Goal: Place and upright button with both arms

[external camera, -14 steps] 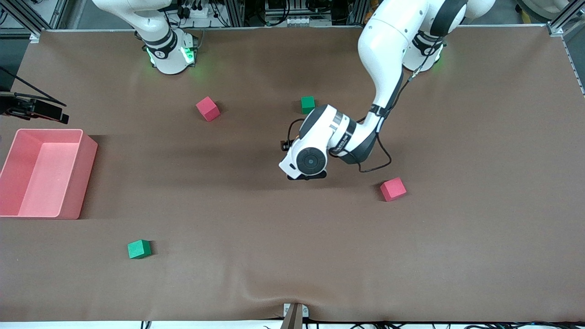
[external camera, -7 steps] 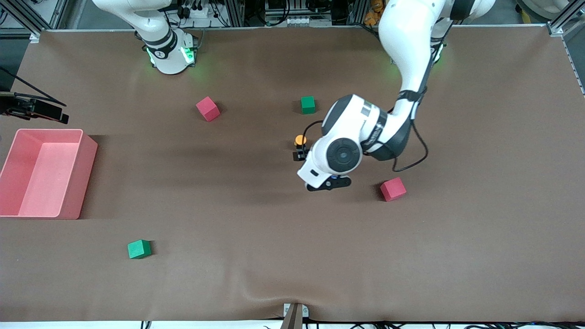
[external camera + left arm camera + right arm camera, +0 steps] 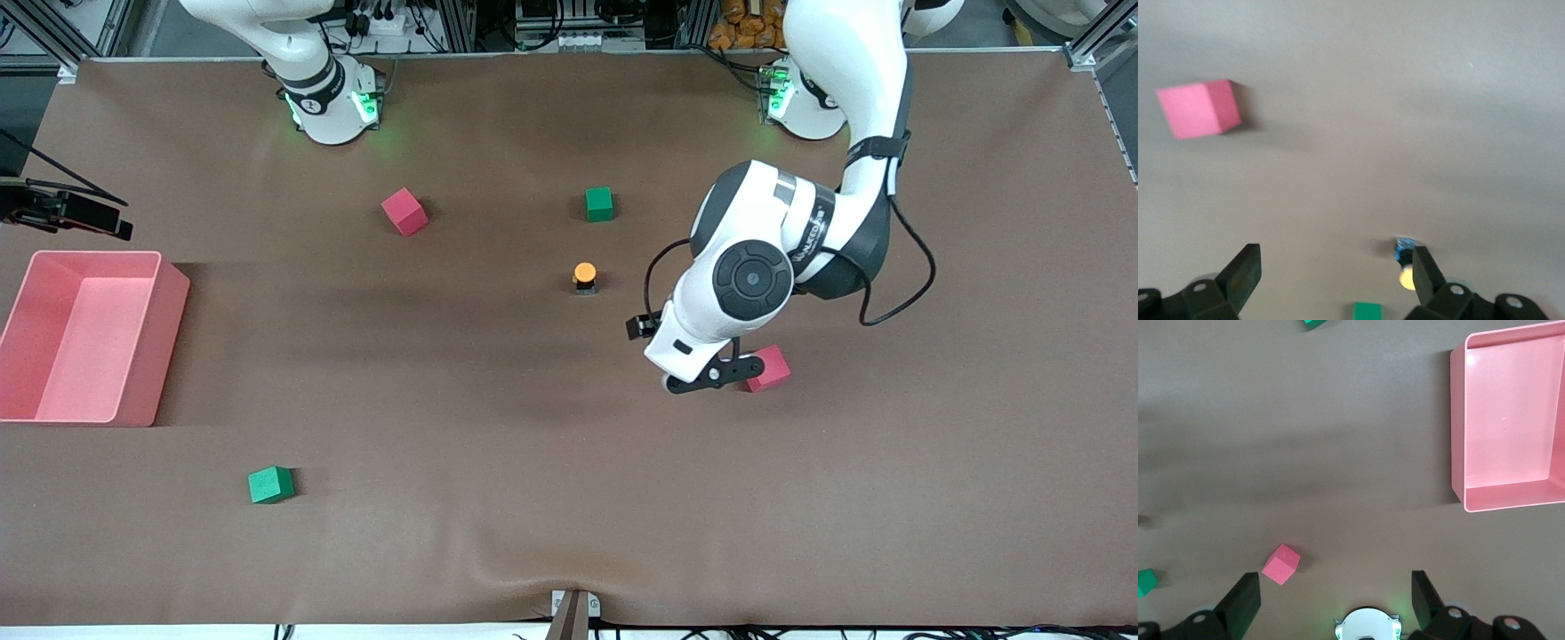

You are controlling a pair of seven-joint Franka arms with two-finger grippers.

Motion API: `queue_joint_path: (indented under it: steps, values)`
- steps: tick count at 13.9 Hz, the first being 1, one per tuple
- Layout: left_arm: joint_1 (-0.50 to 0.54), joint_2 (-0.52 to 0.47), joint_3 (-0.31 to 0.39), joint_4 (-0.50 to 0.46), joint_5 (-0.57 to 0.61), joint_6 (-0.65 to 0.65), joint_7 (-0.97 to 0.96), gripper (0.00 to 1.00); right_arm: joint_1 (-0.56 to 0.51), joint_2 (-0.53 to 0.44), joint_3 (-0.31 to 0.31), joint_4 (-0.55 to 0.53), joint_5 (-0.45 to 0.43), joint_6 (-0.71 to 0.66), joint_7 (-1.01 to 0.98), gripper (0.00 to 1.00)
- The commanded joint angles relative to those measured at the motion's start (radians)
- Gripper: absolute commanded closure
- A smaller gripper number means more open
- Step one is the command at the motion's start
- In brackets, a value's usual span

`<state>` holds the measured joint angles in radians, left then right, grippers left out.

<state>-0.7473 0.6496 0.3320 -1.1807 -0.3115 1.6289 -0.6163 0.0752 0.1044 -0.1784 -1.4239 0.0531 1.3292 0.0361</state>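
- Button (image 3: 584, 276) now uncovered and upright near the middle of the table (image 3: 533, 498): orange cap uppermost, dark body beneath, nothing touching it.
- Left gripper (image 3: 711, 378) moved off it within the last second, toward the left arm's end of the table; now hanging empty over the red cube (image 3: 770, 367), jaws spread wide in the left wrist view.
- Meaning for the task, as a judgement: placing and uprighting look complete, release done, only the retreat left.
- Right gripper (image 3: 1331, 603) waiting high over its own base, also open and empty; at the left edge of the front view.
- Surface: plain brown mat, slightly wrinkled at the edge nearest the front camera.
- Second red cube (image 3: 404, 211) and green cube (image 3: 599, 204) toward the edge along which the bases stand; the green one just farther from the front camera than the button.
- Another green cube (image 3: 270, 484) toward the nearest edge; pink bin (image 3: 169, 338), empty, at the right arm's end.
- Room: metal framing and cabling past the edge with the bases.
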Motion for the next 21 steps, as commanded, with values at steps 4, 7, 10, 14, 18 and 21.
queue_joint_path:
  steps: [4, 7, 10, 14, 18, 21]
  values:
    - [0.093, -0.059, -0.001, -0.027, 0.045, -0.001, 0.125, 0.00, -0.003, -0.014, 0.008, 0.002, -0.025, 0.030, 0.001, 0.00]
    - [0.170, -0.087, -0.001, -0.027, 0.045, -0.001, 0.239, 0.00, 0.002, -0.014, 0.011, 0.000, -0.039, 0.077, -0.034, 0.00]
    - [0.233, -0.143, -0.008, -0.027, 0.096, -0.009, 0.253, 0.00, -0.003, -0.014, 0.010, 0.000, -0.033, 0.105, -0.056, 0.00]
    - [0.455, -0.241, -0.149, -0.048, 0.177, -0.041, 0.405, 0.00, -0.005, -0.014, 0.010, 0.000, -0.027, 0.105, -0.056, 0.00]
    - [0.502, -0.336, -0.151, -0.056, 0.193, -0.118, 0.484, 0.00, -0.005, -0.014, 0.010, 0.002, -0.027, 0.104, -0.056, 0.00]
    - [0.577, -0.442, -0.183, -0.097, 0.273, -0.164, 0.614, 0.00, -0.003, -0.014, 0.010, 0.002, -0.027, 0.102, -0.056, 0.00]
